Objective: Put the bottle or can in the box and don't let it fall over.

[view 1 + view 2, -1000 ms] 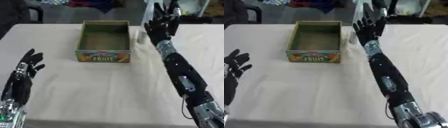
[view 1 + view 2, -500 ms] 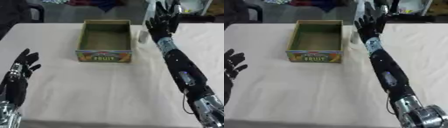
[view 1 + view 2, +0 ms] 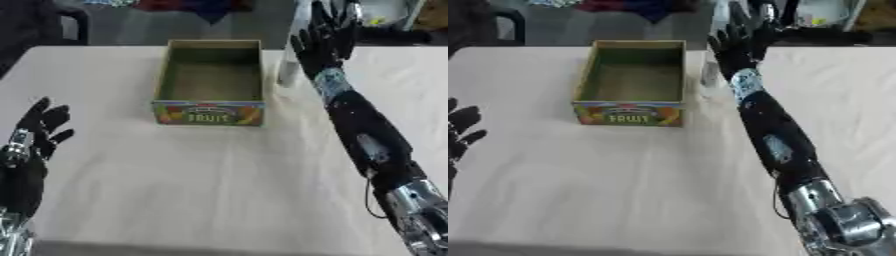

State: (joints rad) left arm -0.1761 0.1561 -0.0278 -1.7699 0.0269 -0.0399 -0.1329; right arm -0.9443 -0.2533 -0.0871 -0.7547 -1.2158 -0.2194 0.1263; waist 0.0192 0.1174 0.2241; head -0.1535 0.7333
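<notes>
Left eye view shows us a white table (image 3: 219, 190) filling most of the frame, with an open cardboard box (image 3: 210, 82) in the upper centre, its front panel printed with fruit and the word FRUIT. We see nothing lying inside it. Just to the right of the box, near its far right corner, stands a tall pale bottle or can (image 3: 287, 72), upright on the table and outside the box; we cannot make out its label or which of the two it is. Our right hand (image 3: 322, 37) reaches into the upper right of the frame, fingers spread and straight, just beside and partly behind the bottle; we cannot tell whether it touches it. Our left hand (image 3: 39, 132) rests at the left edge, lower down, fingers relaxed and pointing up, holding nothing and well apart from the box.
</notes>
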